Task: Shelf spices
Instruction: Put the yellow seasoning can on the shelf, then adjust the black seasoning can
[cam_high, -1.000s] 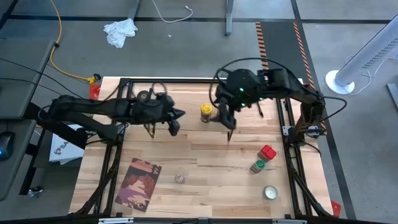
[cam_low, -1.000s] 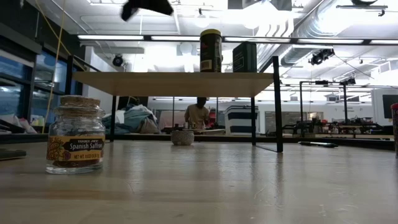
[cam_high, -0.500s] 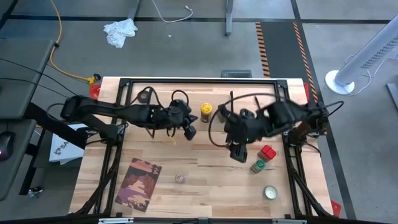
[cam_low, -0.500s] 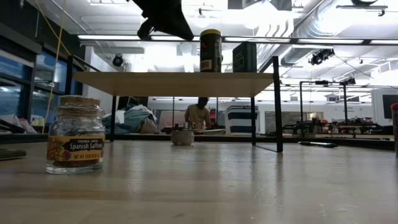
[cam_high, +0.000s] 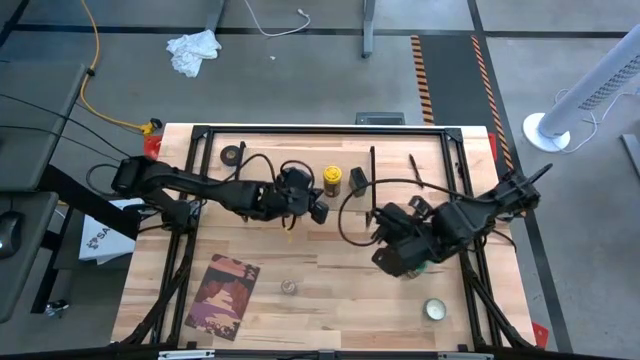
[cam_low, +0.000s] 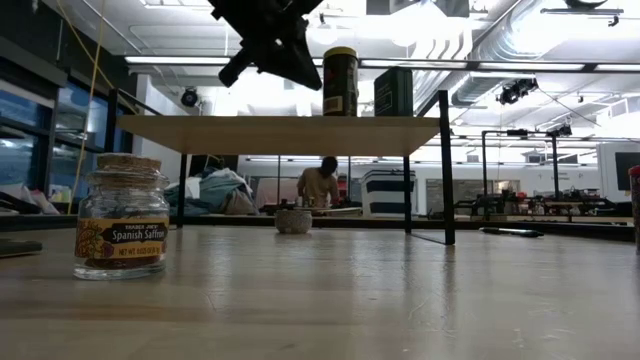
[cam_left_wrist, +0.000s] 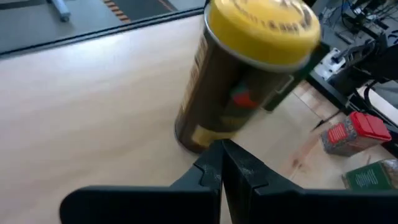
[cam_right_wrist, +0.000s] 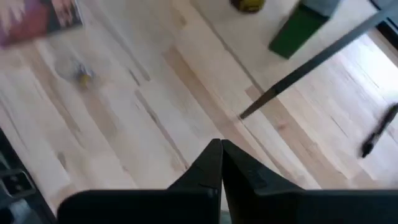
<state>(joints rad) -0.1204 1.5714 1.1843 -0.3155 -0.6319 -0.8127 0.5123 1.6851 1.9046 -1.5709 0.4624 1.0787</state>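
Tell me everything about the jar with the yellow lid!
The yellow-lidded jar is a round, dark brownish container with a bright yellow cap and a label carrying yellow and red patches. It stands upright on the light-wood shelf, beside a dark green square tin. Nothing holds it: the left gripper, shut and empty, is close in front of it without touching.
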